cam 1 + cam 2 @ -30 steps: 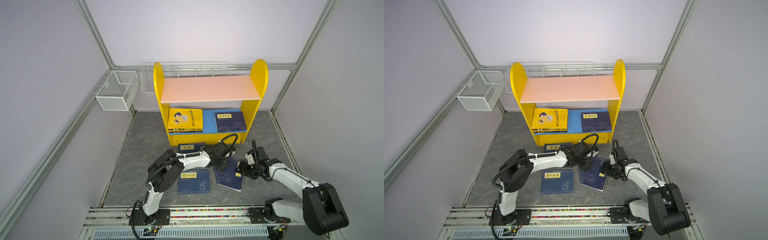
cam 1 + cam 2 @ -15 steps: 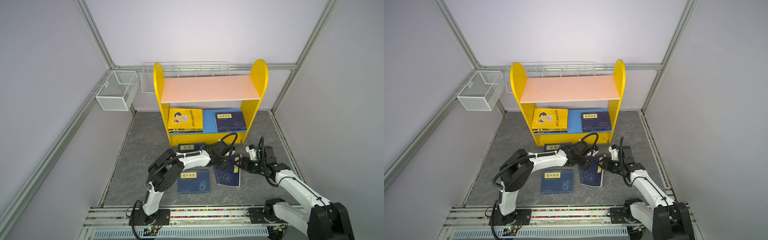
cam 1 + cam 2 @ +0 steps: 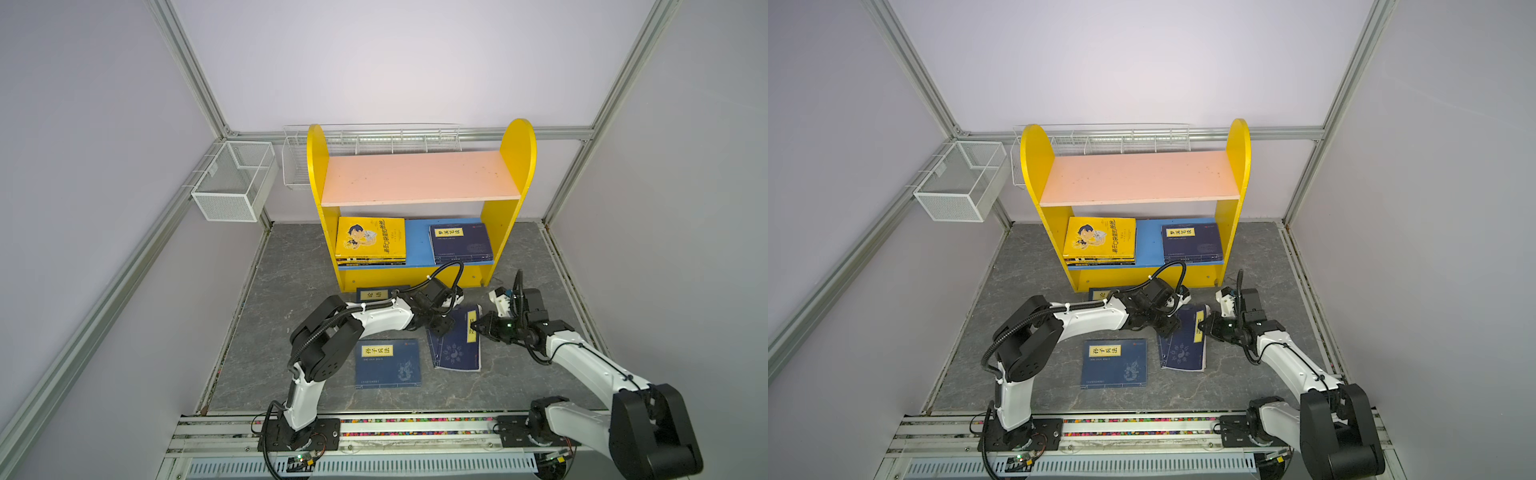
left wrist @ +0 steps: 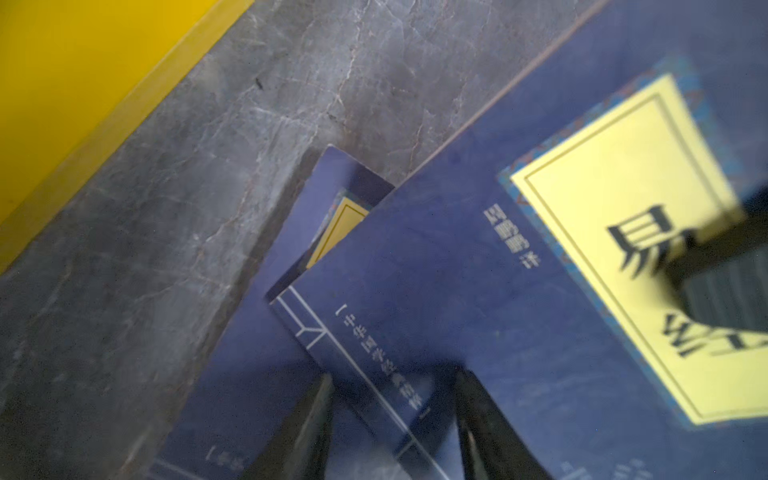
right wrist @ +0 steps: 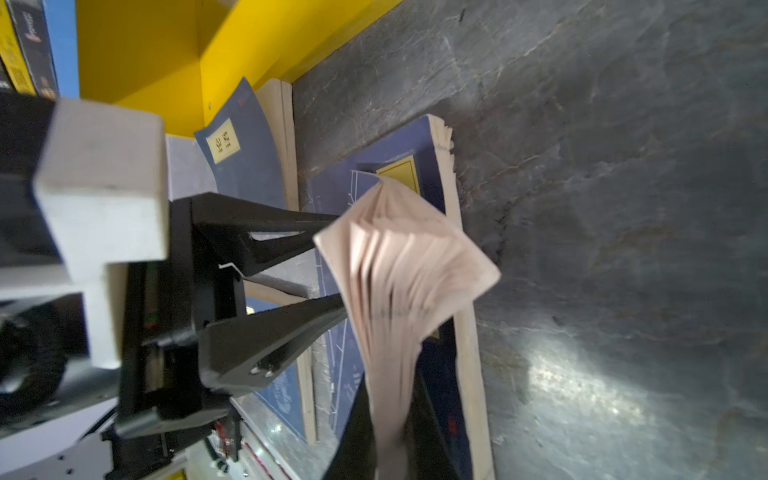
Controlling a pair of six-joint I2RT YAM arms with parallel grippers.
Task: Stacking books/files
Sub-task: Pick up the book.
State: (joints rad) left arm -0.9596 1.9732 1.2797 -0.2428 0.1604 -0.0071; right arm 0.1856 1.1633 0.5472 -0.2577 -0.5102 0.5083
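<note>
**Right arm takes hold as book-stacking continues.** A two-armed robot works through paperbacks scattered before a yellow bookshelf (image 3: 515, 166). On the blue lower shelf, a pile topped by a yellow cartoon-boy book (image 3: 370, 239) sits at left and a navy pile (image 3: 461, 245) at right.

On the grey table (image 3: 291, 291), one navy paperback (image 3: 374, 294) lies at the shelf's foot, partly hidden by the left arm. Another, a flat navy book (image 3: 388, 361), rests nearer the robot's base.

Just right of that, the left gripper (image 3: 439, 329) holds its jaws spread over the spine side of the top navy book (image 3: 457, 349). Whether they touch it I cannot tell. This book overlaps a lower navy book (image 4: 249, 353).

The change is at the right. The right gripper (image 3: 477, 327), its jaws wide a second ago, has pressed them together on the top navy book's open edge beside the pale-yellow label (image 3: 471, 328). In the right wrist view the fanned pages (image 5: 399, 270) bow up off the table in that pinch. The overlapped pair has also swung from askew to nearly square with the shelf.

The pickup looks under way, with the left arm seemingly steadying. With four books apparently not yet shelved, the stacking seems about half done. The floppy pages could slip if only some are caught.
</note>
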